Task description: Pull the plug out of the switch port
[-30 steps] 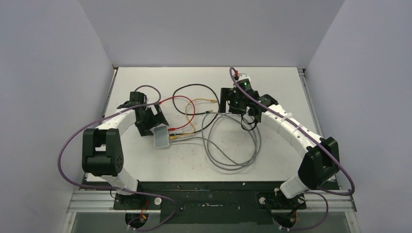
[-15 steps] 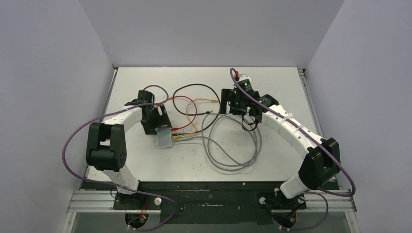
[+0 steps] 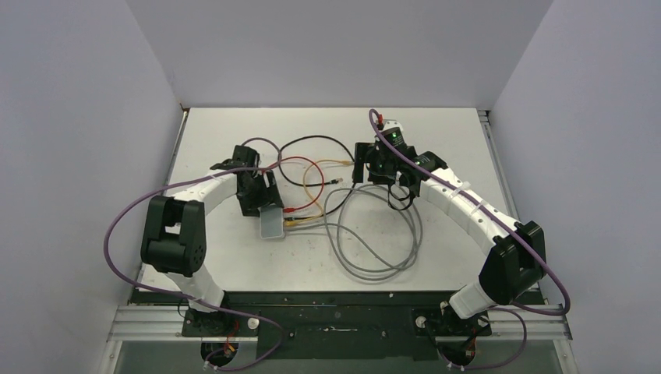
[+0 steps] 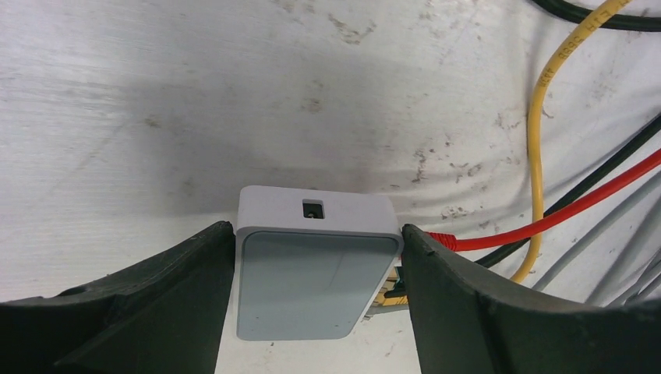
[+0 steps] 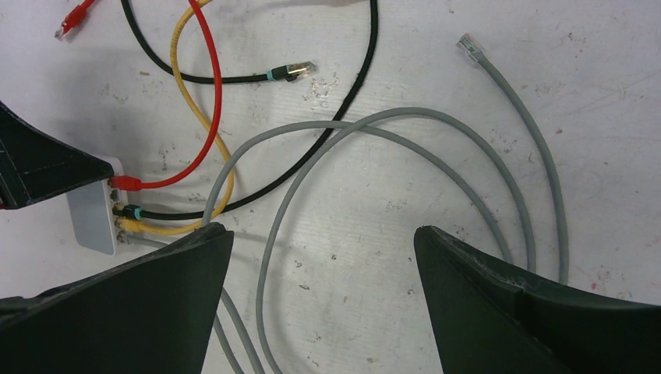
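The switch (image 3: pixel 272 225) is a small pale grey box left of the table's centre. It also shows in the left wrist view (image 4: pixel 312 288) and at the left edge of the right wrist view (image 5: pixel 92 220). My left gripper (image 3: pixel 269 212) (image 4: pixel 318 249) is shut on the switch, one finger against each side. A red plug (image 5: pixel 125 184) (image 4: pixel 440 238), a black plug (image 5: pixel 129 212) and a yellow plug (image 5: pixel 129 227) sit in its sockets; a grey cable runs in below them. My right gripper (image 3: pixel 362 170) (image 5: pixel 319 257) is open and empty above the grey cable loops.
Red, yellow, black and grey cables (image 3: pixel 374 234) trail across the table's middle. Loose ends lie free: a black cable's plug (image 5: pixel 300 69), a grey plug (image 5: pixel 468 43) and a red plug (image 5: pixel 74 19). Walls stand on three sides.
My left arm has moved right and closed round the switch, and the switch has shifted a little to the right with it. The right arm has not moved.
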{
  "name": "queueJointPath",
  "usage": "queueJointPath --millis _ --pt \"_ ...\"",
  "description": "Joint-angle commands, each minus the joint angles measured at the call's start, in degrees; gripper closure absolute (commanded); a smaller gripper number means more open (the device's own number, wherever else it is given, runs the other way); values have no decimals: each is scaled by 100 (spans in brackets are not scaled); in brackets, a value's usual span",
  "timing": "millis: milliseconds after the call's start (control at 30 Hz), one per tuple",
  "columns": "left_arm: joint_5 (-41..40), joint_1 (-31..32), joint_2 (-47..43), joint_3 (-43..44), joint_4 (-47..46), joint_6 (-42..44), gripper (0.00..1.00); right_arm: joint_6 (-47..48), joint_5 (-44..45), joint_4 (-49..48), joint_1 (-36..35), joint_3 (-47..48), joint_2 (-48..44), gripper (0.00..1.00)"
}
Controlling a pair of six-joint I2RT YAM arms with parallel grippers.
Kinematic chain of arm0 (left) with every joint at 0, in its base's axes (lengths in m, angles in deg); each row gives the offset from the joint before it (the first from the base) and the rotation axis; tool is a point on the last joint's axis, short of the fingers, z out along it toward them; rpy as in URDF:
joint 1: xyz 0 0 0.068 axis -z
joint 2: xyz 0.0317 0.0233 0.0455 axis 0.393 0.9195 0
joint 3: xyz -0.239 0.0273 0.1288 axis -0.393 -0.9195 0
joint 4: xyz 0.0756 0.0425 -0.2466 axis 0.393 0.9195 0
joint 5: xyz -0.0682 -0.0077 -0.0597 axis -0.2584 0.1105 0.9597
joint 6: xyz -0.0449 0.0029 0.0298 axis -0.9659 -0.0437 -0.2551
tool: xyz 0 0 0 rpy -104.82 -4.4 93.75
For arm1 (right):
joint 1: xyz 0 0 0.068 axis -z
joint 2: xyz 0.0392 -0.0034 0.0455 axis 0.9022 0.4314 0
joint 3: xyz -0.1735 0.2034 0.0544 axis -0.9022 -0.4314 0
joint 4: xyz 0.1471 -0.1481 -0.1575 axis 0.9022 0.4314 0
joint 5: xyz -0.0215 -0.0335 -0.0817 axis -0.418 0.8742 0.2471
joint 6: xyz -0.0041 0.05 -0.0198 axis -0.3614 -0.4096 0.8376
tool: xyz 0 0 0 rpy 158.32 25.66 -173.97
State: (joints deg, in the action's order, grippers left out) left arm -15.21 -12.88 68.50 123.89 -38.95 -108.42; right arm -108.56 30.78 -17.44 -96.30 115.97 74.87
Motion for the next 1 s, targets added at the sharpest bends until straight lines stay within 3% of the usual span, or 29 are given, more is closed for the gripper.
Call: queueJointPath --millis 0,433,500,633,767,967 --pt "77 381 59 330 -38 -87 39 30 -15 -61 21 129 -33 10" --pt "-221 1663 336 720 15 -420 41 38 -322 -119 21 126 -13 10" --pt "-285 1688 290 684 28 -445 39 50 -338 -116 22 136 -11 10" --pt "-629 1687 -15 690 152 -441 16 101 -387 -96 23 220 17 10" --pt "-1092 1681 -515 756 389 -386 4 230 -322 -10 37 416 39 10" --pt "-1785 1659 -1576 602 550 -220 4 412 9 31 69 630 -128 10"
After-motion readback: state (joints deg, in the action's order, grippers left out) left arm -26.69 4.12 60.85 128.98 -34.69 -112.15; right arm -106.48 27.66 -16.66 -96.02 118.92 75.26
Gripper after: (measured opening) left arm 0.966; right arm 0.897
